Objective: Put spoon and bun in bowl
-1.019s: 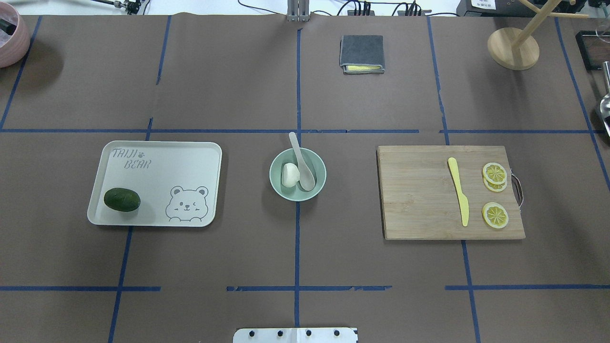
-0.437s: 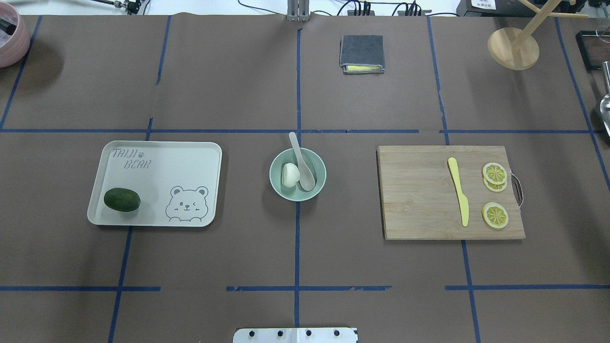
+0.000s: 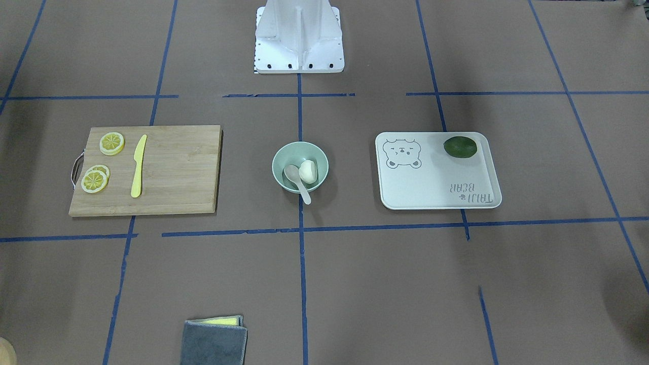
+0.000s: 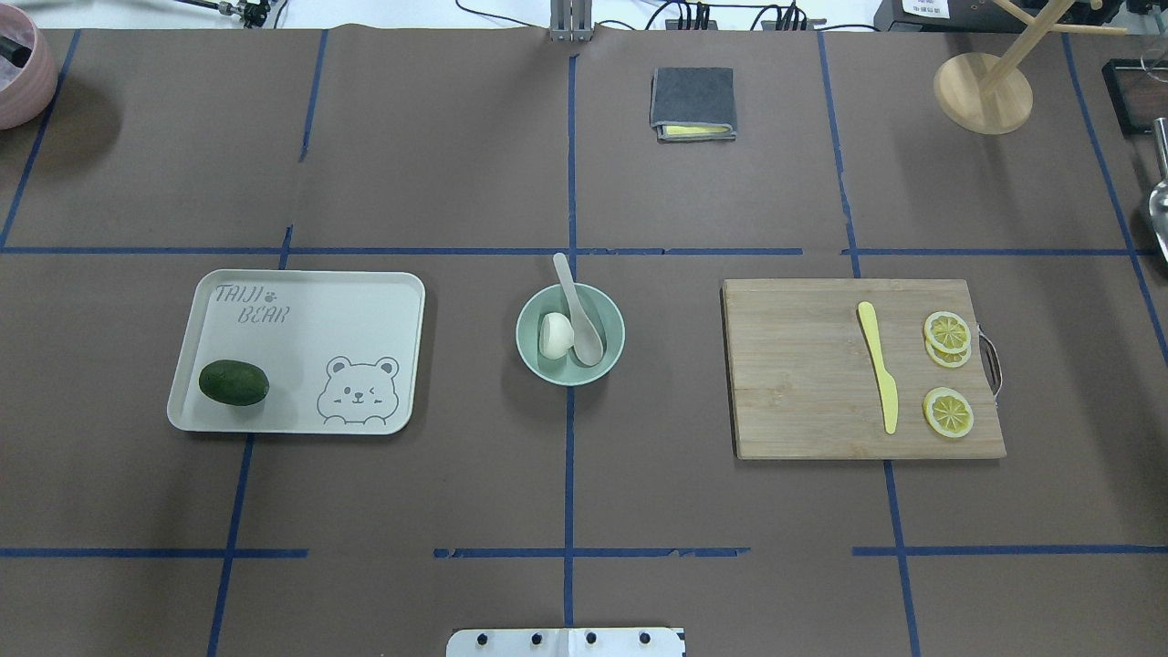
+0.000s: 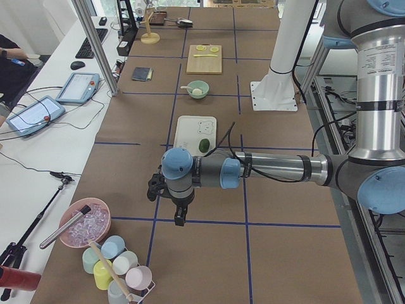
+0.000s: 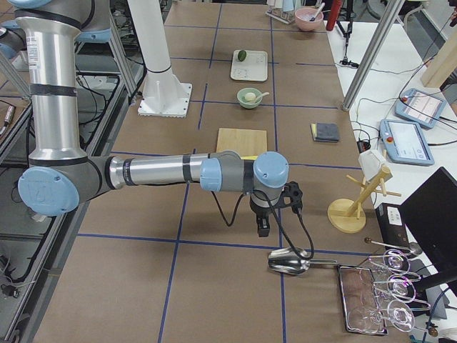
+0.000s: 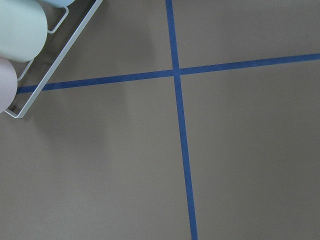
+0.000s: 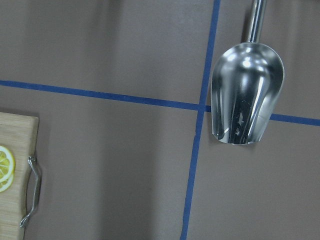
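The pale mint-green bowl (image 4: 540, 363) stands at the table's middle and also shows in the front-facing view (image 3: 284, 154). The white bun (image 4: 555, 335) lies inside it, on its left half. The off-white spoon (image 4: 577, 310) rests with its scoop in the bowl and its handle over the far rim; both also show in the front-facing view, bun (image 3: 308, 171) and spoon (image 3: 296, 180). My left gripper (image 5: 180, 215) hangs far off at the table's left end. My right gripper (image 6: 262, 225) hangs at the right end. I cannot tell whether either is open or shut.
A white bear-printed tray (image 4: 301, 328) with a dark green avocado (image 4: 234, 382) lies left of the bowl. A wooden cutting board (image 4: 803, 383) with a yellow knife (image 4: 879, 370) and lemon slices (image 4: 947, 411) lies right. A grey cloth (image 4: 693, 102), wooden stand (image 4: 983, 92), metal scoop (image 8: 246, 97) and cup rack (image 7: 30, 75) sit at the edges.
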Available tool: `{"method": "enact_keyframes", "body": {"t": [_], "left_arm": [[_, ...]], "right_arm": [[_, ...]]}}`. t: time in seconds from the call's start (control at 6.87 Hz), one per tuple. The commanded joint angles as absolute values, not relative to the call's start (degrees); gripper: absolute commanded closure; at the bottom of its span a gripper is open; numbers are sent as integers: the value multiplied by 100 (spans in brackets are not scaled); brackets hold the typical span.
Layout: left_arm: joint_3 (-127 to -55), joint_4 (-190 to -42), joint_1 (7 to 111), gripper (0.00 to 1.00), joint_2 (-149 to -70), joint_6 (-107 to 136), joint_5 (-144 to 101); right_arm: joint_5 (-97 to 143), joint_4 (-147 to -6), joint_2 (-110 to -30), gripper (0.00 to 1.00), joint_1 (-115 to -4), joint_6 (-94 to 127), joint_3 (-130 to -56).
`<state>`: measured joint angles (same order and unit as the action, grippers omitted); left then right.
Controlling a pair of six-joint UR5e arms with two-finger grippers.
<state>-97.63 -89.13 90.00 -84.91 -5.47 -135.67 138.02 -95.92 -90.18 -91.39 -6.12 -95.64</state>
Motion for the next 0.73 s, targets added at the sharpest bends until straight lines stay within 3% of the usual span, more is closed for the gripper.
{"method": "enact_keyframes", "body": {"t": [0.0,0.58], "left_arm": [[-9747,-8903,9000,0,-8508,-545,-13579],[-9738,-8921,9000,0,-8525,-545,-13579]], "right_arm": [[13816,-9589,-9009,0,-9272,-589,-9422],[13825,-9589,-8991,0,-9272,-580,-9457]]}}
